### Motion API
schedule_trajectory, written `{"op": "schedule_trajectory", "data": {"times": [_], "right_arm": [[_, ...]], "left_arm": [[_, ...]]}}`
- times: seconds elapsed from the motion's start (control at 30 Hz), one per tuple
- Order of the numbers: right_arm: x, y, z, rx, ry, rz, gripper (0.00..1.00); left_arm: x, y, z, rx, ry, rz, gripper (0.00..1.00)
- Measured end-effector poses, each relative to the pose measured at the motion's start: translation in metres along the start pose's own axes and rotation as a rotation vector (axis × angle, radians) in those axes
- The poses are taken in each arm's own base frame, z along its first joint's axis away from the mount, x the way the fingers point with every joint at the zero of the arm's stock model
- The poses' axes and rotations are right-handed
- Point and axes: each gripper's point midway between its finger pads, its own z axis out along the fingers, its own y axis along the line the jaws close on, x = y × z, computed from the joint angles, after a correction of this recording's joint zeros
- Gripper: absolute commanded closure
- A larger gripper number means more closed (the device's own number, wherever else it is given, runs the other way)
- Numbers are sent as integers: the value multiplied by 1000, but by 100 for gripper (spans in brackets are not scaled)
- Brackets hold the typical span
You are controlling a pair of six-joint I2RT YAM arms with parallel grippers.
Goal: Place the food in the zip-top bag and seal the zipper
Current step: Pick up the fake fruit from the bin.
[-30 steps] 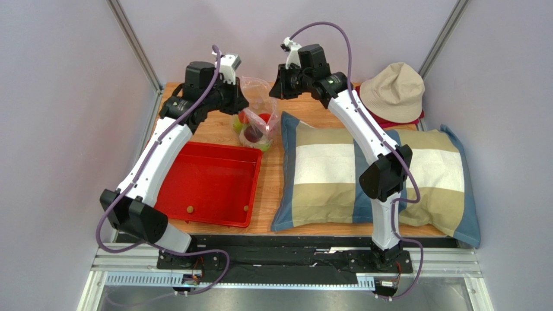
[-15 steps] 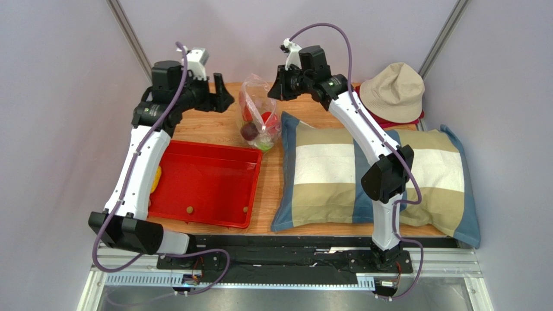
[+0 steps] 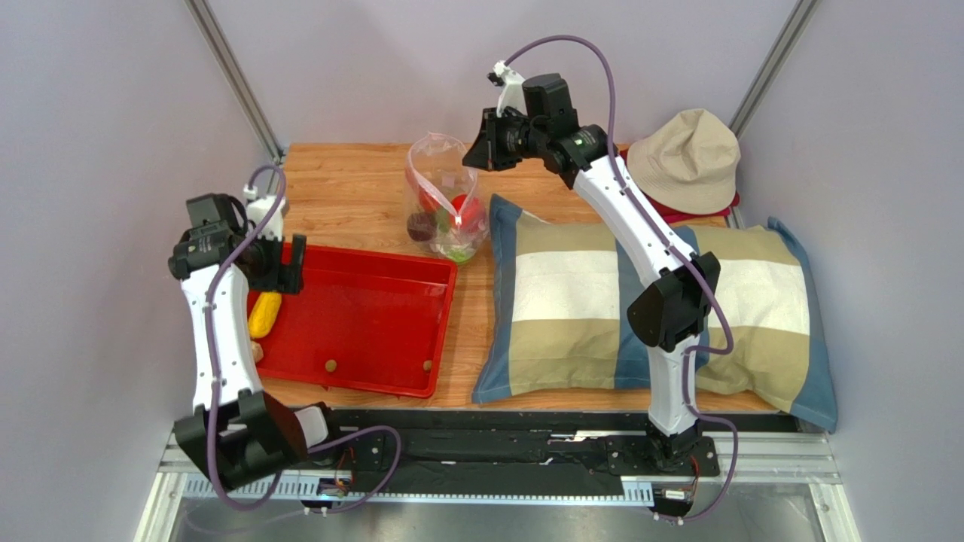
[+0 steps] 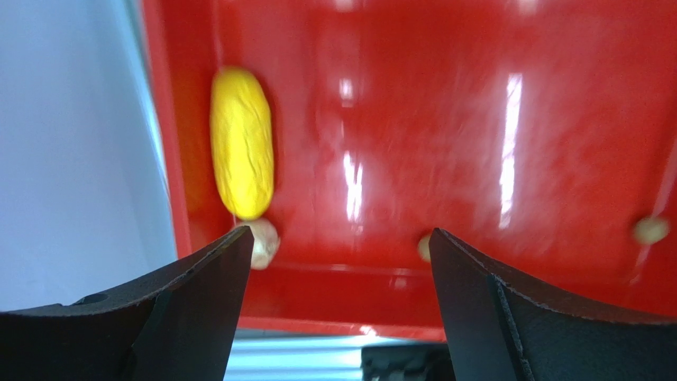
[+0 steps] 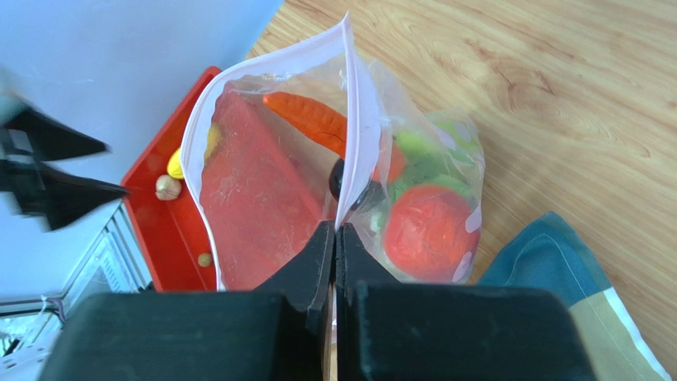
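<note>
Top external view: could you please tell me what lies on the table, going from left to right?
Red tray → zip-top bag → striped pillow. Hat omitted: it overlaps the pillow's span.

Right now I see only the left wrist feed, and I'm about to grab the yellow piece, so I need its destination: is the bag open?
Observer: Yes, the right hand is shut on the mouth edge of the zip-top bag, holding it open.
Operator: What's inside?
Observer: A carrot, a red-orange fruit and green pieces.
Operator: Where is it from my tray?
Observer: Past the far right corner of the red tray, beside the pillow.
</note>
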Motion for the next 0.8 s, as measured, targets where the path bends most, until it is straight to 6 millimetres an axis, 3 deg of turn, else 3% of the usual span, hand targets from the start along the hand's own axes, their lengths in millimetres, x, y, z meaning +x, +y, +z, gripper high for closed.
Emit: {"op": "schedule_trajectory", "data": {"times": [0.1, 0.23, 0.63, 0.8], "right_arm": [[-9, 7, -4, -18, -19, -7, 100], [-8, 10, -5, -30, -13, 0, 100], [-2, 10, -6, -31, 11, 6, 100], [-1, 10, -6, -30, 14, 3, 100]], "left_arm": [[48, 8, 30, 7, 199, 33, 12], [82, 22, 53, -13, 344, 93, 16], [101, 64, 114, -86, 483, 190, 17], [115, 66, 132, -69, 534, 192, 28]]}}
